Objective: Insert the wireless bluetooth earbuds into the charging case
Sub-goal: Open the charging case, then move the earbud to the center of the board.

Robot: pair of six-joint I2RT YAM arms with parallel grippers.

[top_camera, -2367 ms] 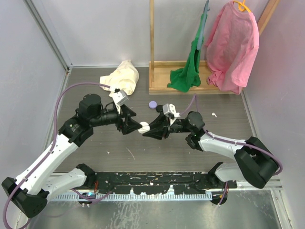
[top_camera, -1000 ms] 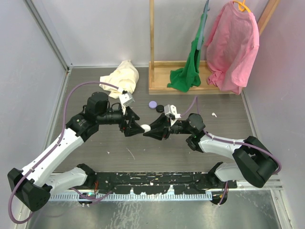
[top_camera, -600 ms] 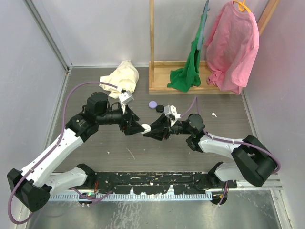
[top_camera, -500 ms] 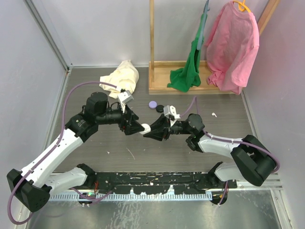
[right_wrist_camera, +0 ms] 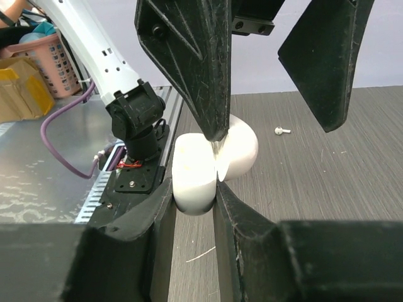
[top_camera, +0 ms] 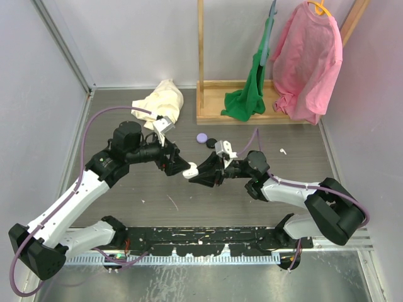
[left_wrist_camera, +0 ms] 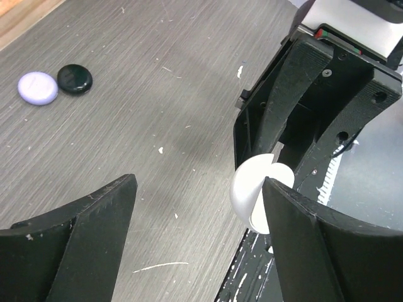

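Observation:
My right gripper (top_camera: 200, 173) is shut on the white charging case (top_camera: 190, 170), held above the table's middle. In the right wrist view the case body (right_wrist_camera: 200, 170) sits between my fingers and its lid (right_wrist_camera: 244, 148) stands ajar. My left gripper (top_camera: 178, 165) is open, and one of its fingers (right_wrist_camera: 189, 63) presses into the seam between lid and body. The left wrist view shows the case (left_wrist_camera: 255, 192) against my right-hand finger. One white earbud (top_camera: 283, 151) lies on the table to the right, and another shows in the right wrist view (right_wrist_camera: 281, 131).
A purple disc (top_camera: 201, 138) and a black disc (top_camera: 212, 142) lie behind the grippers; both show in the left wrist view (left_wrist_camera: 38, 87) (left_wrist_camera: 74, 78). A cream cloth (top_camera: 160, 100) lies at the back left. A wooden rack (top_camera: 252, 113) with green and pink garments stands behind.
The left gripper has opened a little wider, and both grippers with the case have stayed about in place. The case stays in the right gripper.

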